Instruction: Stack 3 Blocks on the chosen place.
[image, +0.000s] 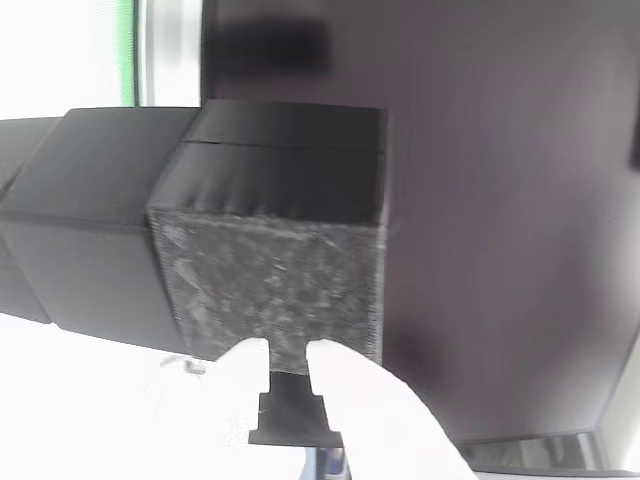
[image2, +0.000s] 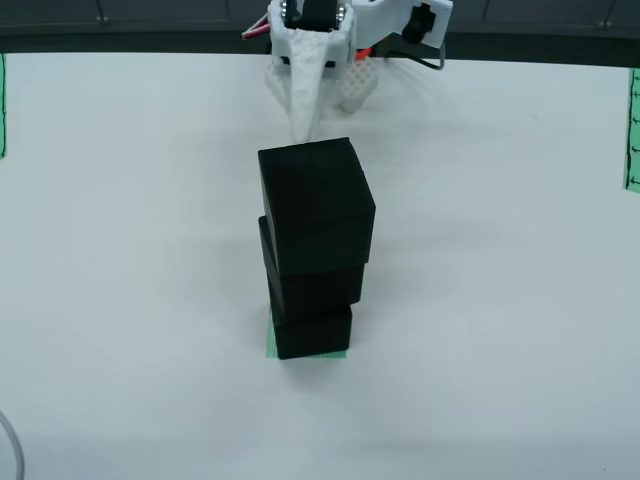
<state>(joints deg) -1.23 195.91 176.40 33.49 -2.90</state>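
You are looking at three matte black plastic cubes (image2: 313, 250) standing stacked on the green-striped square patch (image2: 272, 343). The white two-finger gripper (image: 290, 362) is sitting just behind the top cube; I cannot tell whether it is gripping. Judging the stack slightly staggered, back away straight, without brushing it.

In the view from above, three blocks (image2: 314, 240) stand stacked on the striped patch (image2: 270, 345), mid-table (image2: 120, 300). The gripper (image2: 305, 125) sits just behind the top block.
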